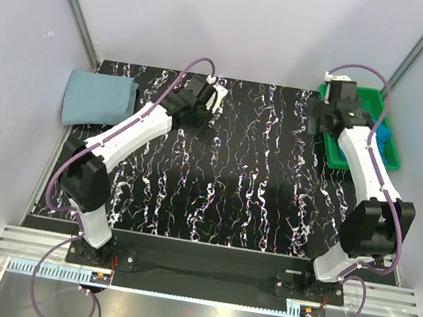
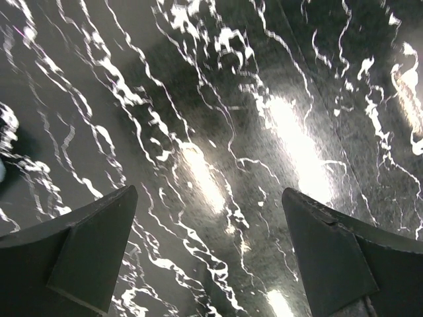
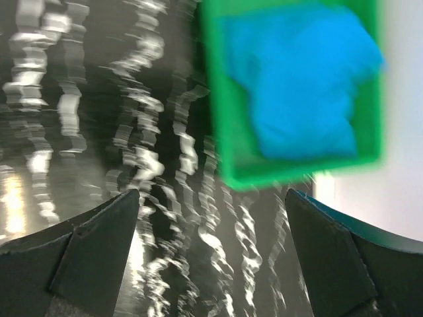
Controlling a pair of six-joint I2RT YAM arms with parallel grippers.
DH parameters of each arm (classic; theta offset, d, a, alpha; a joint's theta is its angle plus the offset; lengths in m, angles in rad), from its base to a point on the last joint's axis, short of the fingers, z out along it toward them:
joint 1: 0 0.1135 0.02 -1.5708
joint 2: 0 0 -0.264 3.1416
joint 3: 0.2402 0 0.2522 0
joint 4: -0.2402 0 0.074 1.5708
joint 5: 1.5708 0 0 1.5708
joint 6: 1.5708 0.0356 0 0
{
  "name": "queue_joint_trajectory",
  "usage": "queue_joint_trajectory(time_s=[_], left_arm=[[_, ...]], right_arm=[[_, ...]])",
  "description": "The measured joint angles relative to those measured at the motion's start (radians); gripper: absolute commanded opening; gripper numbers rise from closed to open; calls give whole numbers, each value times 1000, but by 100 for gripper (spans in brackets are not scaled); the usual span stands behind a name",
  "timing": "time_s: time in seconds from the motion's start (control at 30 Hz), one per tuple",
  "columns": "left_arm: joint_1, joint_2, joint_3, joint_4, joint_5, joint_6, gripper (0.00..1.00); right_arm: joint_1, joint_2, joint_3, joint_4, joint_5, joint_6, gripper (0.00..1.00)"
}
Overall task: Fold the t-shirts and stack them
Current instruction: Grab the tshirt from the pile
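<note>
A pale grey-blue t-shirt [image 1: 99, 98] lies folded at the table's far left edge. A bright teal-blue t-shirt [image 1: 382, 141] lies crumpled in a green tray [image 1: 333, 150] at the far right; it also shows in the right wrist view [image 3: 301, 86], blurred. My left gripper [image 1: 219, 100] is open and empty above the bare marbled table [image 2: 218, 165], right of the grey-blue shirt. My right gripper [image 1: 336, 94] is open and empty, raised near the tray's [image 3: 221, 132] left side.
The black white-veined tabletop [image 1: 249, 173] fills the middle. White walls enclose the table on three sides, with metal posts at the back corners. The arm bases sit on a rail at the near edge.
</note>
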Motion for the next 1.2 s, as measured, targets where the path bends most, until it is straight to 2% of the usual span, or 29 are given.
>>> queue_joint_trajectory(time_s=[0.13,0.3,0.43,0.6,0.87,1.2], left_arm=[[7,-1,77,-15,-1,30,99],[27,-6,232,-49,17,100,99],[36,-31,223,-40,-2,178,99],[39,-19,194,-53,-38,214,99],[36,7,204,-66,-63,229,99],[27,7,207,-68,-68,234,99]], right_arm=[[34,84,79,12,-89,-25,100],[-88,284,275,16,-167,85,96],[-188,410,388,32,-156,125,97],[-229,554,516,47,-150,126,97],[-259,728,574,46,-176,125,98],[-316,823,604,81,-123,87,100]])
